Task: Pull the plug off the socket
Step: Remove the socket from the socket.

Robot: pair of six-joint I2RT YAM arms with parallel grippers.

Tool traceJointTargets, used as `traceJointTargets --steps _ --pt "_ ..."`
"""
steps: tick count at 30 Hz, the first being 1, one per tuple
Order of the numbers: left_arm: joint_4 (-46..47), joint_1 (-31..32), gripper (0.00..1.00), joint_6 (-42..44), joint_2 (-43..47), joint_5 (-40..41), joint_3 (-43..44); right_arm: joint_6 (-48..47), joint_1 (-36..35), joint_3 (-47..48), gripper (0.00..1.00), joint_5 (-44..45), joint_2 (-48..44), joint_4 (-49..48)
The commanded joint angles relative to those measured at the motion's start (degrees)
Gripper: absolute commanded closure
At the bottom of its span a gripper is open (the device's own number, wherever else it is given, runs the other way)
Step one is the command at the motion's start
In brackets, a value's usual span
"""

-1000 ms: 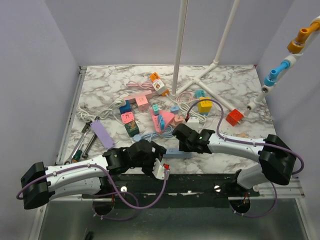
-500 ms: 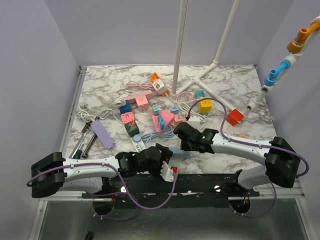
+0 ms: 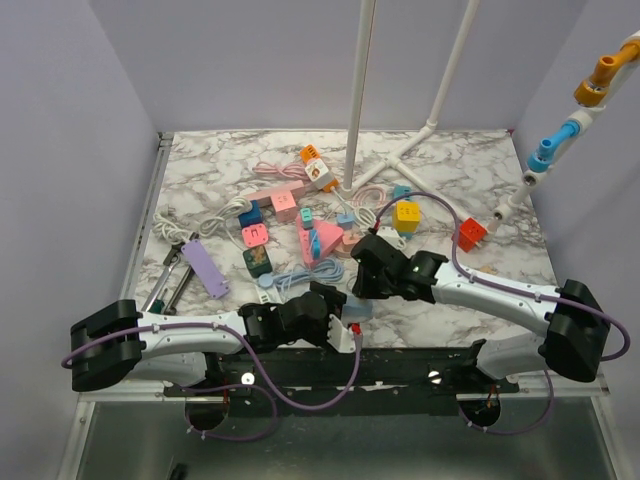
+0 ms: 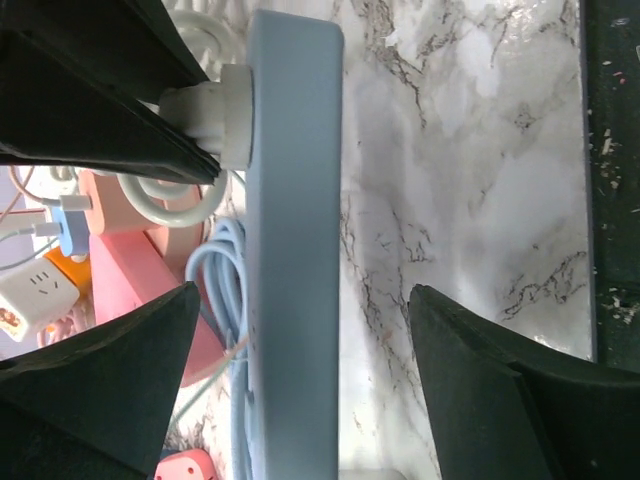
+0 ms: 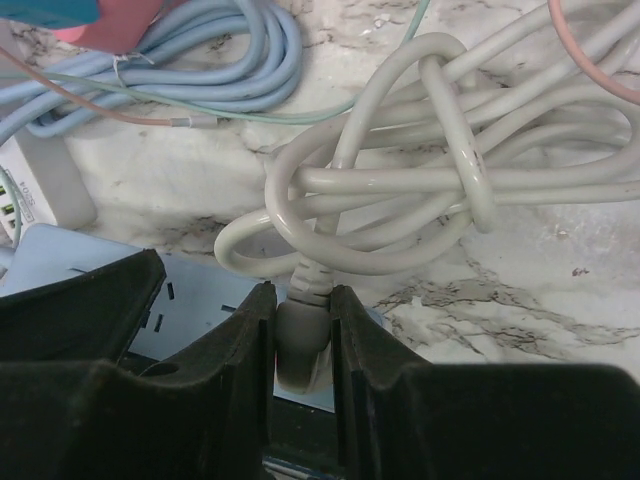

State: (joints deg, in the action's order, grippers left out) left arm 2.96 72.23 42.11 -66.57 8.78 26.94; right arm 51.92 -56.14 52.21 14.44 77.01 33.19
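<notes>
My right end effector (image 5: pixel 303 335) is clenched on the white plug (image 4: pixel 205 110), seated in the blue power strip (image 4: pixel 295 200), which is lifted off the table (image 4: pixel 460 150). Prongs are hidden and my fingers (image 5: pixel 220 380) cut off the strip. My left end effector (image 4: pixel 300 350) is released, jaws astride the strip; can't tell if they touch it.

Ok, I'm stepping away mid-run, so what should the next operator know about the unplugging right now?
Claws: right claw shut on the white plug; left claw open, straddling the pale blue power strip, fingers clear of it.
Plug sits in the strip's socket.
Done: plug gripped.
To do: clamp the strip, pull the plug free.
</notes>
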Motion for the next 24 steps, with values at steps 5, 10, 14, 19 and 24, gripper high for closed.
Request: traceJointTargets --steps 5,10,14,19,24 --pt "3.1 -1.3 0.37 -1.0 -0.4 0.7 1.8 0.5 -0.7 2.8 0.94 -9.1 -2.0 -2.5" --pt "2.3 -1.6 0.76 -0.8 -0.4 -0.5 2.2 0.4 -0.6 2.8 0.95 -9.1 -1.5 -2.4" --pt "2.5 -1.8 0.8 0.3 -0.2 -0.6 2.1 -0.2 -0.7 3.0 0.94 -9.2 -0.7 -2.4" --pt "3.5 -1.8 0.94 2.8 0.0 -1.4 2.1 -0.9 -0.6 2.6 0.94 -8.2 0.8 -2.4" --pt "3.2 -1.3 1.0 8.9 1.1 -4.5 -0.2 -2.6 1.0 4.0 0.99 -6.2 2.2 -2.3"
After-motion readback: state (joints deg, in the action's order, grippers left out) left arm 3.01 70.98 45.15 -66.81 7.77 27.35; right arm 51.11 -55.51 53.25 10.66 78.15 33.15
